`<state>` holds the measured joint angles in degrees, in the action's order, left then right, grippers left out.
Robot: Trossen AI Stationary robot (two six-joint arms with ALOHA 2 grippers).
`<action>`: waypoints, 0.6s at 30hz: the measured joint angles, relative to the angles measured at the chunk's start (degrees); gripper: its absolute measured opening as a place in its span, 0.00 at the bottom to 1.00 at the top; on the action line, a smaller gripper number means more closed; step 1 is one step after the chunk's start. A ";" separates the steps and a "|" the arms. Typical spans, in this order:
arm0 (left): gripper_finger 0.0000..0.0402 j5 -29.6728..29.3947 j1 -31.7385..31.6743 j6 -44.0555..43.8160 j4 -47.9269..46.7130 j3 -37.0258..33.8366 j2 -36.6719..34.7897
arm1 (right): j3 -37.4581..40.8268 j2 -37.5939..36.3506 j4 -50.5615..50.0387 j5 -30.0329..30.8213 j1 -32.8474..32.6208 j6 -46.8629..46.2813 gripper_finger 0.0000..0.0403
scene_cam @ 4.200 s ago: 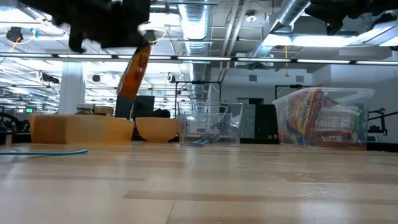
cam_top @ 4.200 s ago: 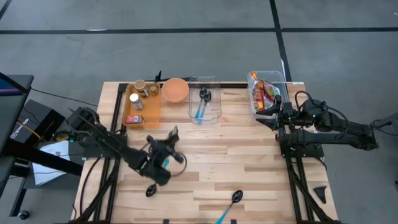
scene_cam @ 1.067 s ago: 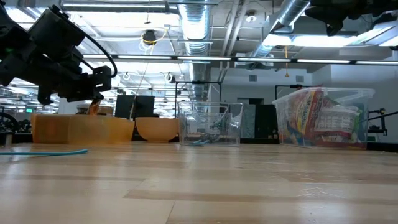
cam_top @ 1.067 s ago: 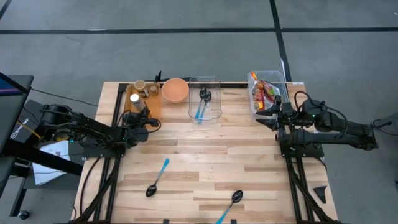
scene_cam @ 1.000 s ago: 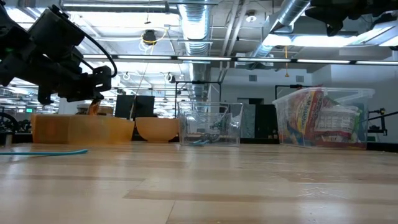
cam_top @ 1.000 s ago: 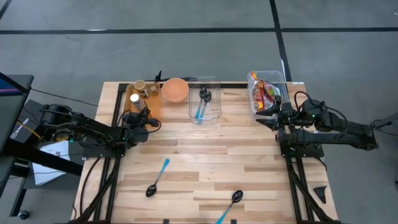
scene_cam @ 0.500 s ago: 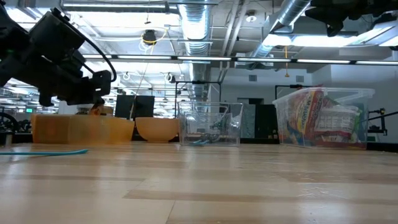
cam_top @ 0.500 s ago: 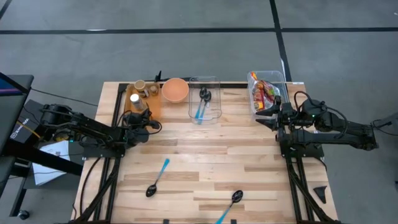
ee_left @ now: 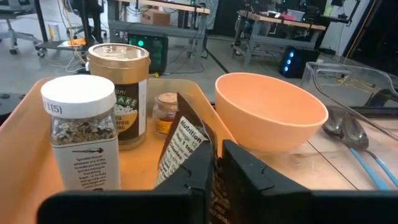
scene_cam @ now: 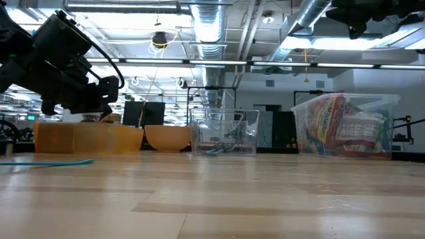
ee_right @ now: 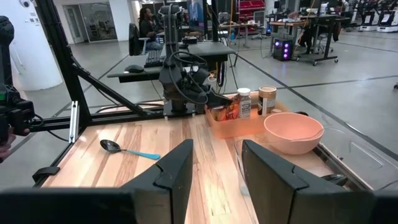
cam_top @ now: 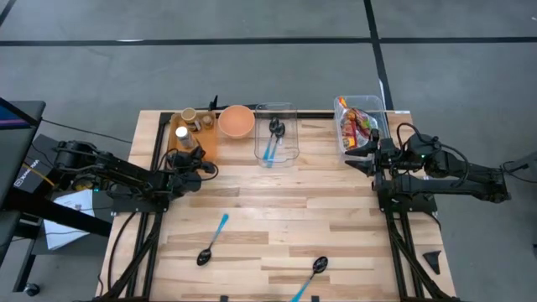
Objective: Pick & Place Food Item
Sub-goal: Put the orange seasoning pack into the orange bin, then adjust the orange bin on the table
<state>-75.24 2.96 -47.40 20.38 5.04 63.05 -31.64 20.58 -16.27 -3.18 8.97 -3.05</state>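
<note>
My left gripper (ee_left: 216,177) (cam_top: 195,165) reaches into the near end of the orange tray (cam_top: 210,149) at the far left and is shut on a dark brown food item (ee_left: 184,144) with a white nutrition label. Also standing in the tray are a white-lidded spice jar (ee_left: 81,134), a gold-lidded jar (ee_left: 119,93) and a small jar (ee_left: 166,111). An orange bowl (cam_top: 237,121) stands beside the tray. My right gripper (ee_right: 216,168) (cam_top: 362,153) waits open at the right, near the clear snack bin (cam_top: 361,124). My left gripper pinches the food item between its two fingers, next to the label (ee_left: 194,154). The fingers come nearly level from the tray's near end. The item leans tilted over the tray floor. Its lower end is hidden by the fingers (ee_left: 249,177).
A clear bin (cam_top: 275,134) holding spoons stands at the far middle. Two spoons lie on the near half of the table, a blue-handled one (cam_top: 211,242) and another (cam_top: 309,277) at the front edge. The tray's wall (scene_cam: 86,138) hides the item's base in the low view.
A few seconds ago my left gripper held the item high over the table's near middle. It has since gone toward the far left and down into the tray. Over the last second both arms have kept still.
</note>
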 joint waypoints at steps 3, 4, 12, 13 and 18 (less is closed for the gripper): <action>0.13 -0.50 0.00 0.00 0.02 0.00 0.00 | 0.02 0.00 0.00 0.00 0.00 -0.02 0.33; 0.16 -0.93 0.09 0.00 0.02 0.00 0.00 | 0.02 -0.01 0.00 -0.01 -0.02 0.00 0.33; 0.35 -7.44 2.37 0.43 0.70 0.00 0.00 | 0.01 0.00 0.00 -0.02 0.00 0.00 0.33; 0.38 -8.34 2.87 0.46 0.92 0.00 0.00 | 0.02 -0.01 0.00 -0.01 -0.02 0.00 0.33; 0.47 -11.10 5.19 3.56 3.70 0.00 -0.02 | 0.02 0.00 0.00 -0.01 -0.02 0.00 0.33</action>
<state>-86.35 8.15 -43.83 24.08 5.04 63.02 -31.62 20.58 -16.27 -3.20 8.95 -3.05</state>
